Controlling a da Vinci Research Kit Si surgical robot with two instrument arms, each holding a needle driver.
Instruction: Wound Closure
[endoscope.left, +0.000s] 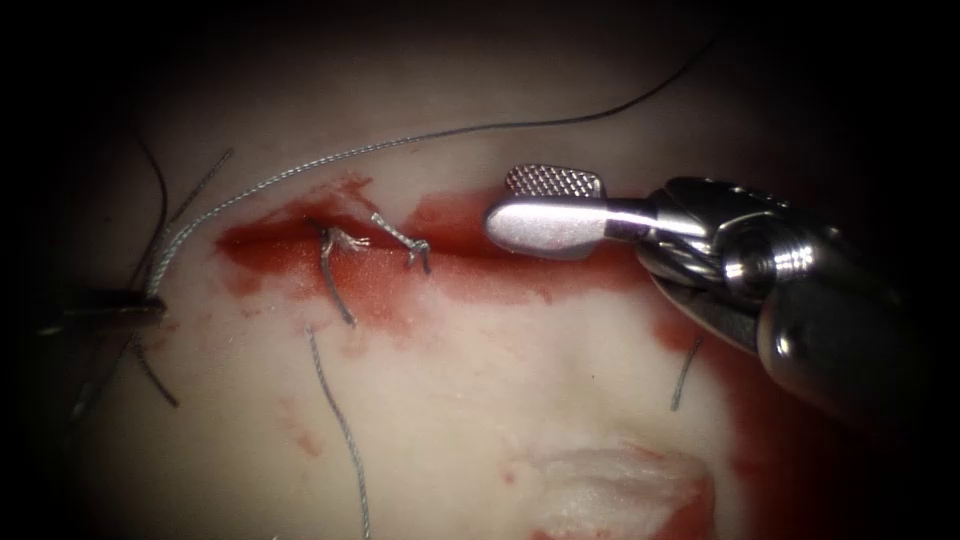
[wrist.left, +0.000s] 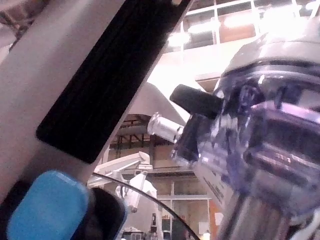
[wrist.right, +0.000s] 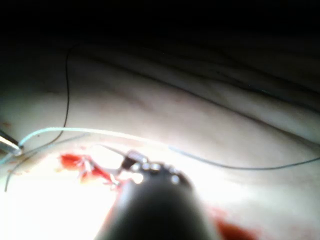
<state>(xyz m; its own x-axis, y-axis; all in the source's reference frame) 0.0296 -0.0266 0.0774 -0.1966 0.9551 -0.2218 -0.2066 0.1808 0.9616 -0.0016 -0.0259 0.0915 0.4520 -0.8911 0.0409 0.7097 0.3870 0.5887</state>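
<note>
Tissue (endoscope.left: 470, 400) with a horizontal cut (endoscope.left: 400, 255) smeared with red fluid (endoscope.left: 520, 275); two knotted stitches (endoscope.left: 345, 240) cross its left part. Right tool (endoscope.left: 545, 205), jaws apart and holding nothing, hovers over the cut. Left tool (endoscope.left: 105, 310), at the left edge, jaws clamped on the thread (endoscope.left: 300, 170), which arcs away to the upper right. Cut thread ends (endoscope.left: 340, 430) lie below the cut.
</note>
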